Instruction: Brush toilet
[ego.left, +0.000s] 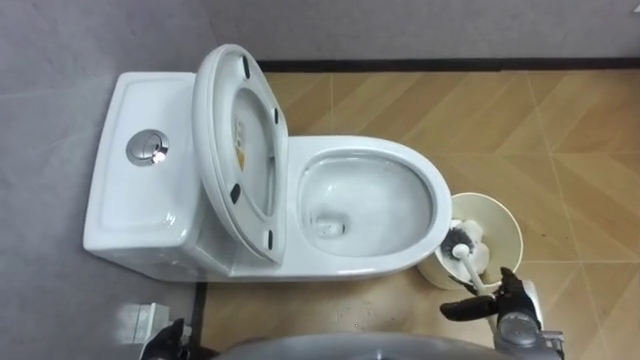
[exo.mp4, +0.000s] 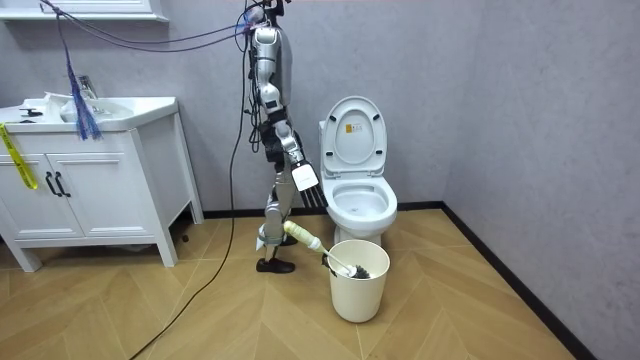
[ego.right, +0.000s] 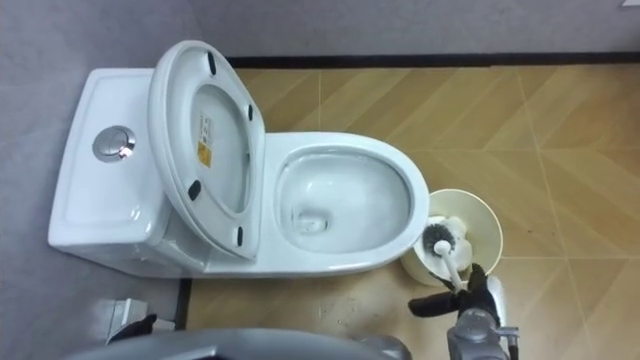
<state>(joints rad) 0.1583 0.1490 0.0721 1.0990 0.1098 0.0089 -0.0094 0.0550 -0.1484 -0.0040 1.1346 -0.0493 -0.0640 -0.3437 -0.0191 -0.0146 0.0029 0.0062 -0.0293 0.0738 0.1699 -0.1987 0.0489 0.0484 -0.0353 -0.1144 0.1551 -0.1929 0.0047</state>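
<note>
Right hand (ego.left: 508, 300), low at the right edge of the eye views: dark fingers open above the white-handled toilet brush (ego.left: 474, 270), thumb stuck out toward the toilet. No grip on the brush.

Brush slants down and away from the hand. Its dark bristle head (ego.left: 460, 240) sits inside the round cream plastic bucket (ego.left: 500, 215), near the wall closest to the toilet.

Bucket contents: brush head, plus pale rounded shapes beside it that I cannot identify. The bucket stands on the wood-pattern floor (ego.left: 560, 130), just beside the front of the bowl.

White ceramic toilet (ego.left: 360, 148): seat and lid (ego.left: 215, 150) both tipped up against the tank, 1 round chrome flush button (ego.left: 147, 148) on the tank top. The bowl holds a small pool of water (ego.left: 328, 225) at the bottom. The brush is not in it.

Left hand (ego.left: 168, 338), at the bottom edge on the tank side: dark parts only, cannot tell its state.

Room view: robot stands upright at the room view's left of the toilet.
</note>
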